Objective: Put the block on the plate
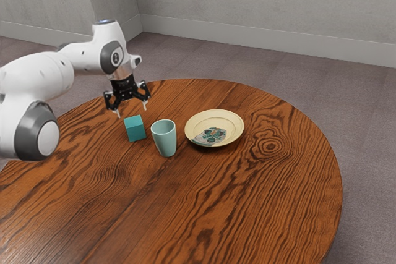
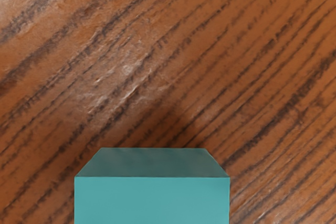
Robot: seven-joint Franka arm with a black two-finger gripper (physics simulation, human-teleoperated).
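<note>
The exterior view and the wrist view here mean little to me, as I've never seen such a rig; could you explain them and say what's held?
The machine is a white robot arm ending in a black two-finger gripper. The exterior view is taken from the arm's side; the wrist view looks out from its hand. On the round wooden table are a teal block, a pale green cup and a cream plate with a painted pattern. The cup stands between block and plate. Nothing is held: the fingers are apart, above the block, which looms at the wrist view's lower edge.
</note>
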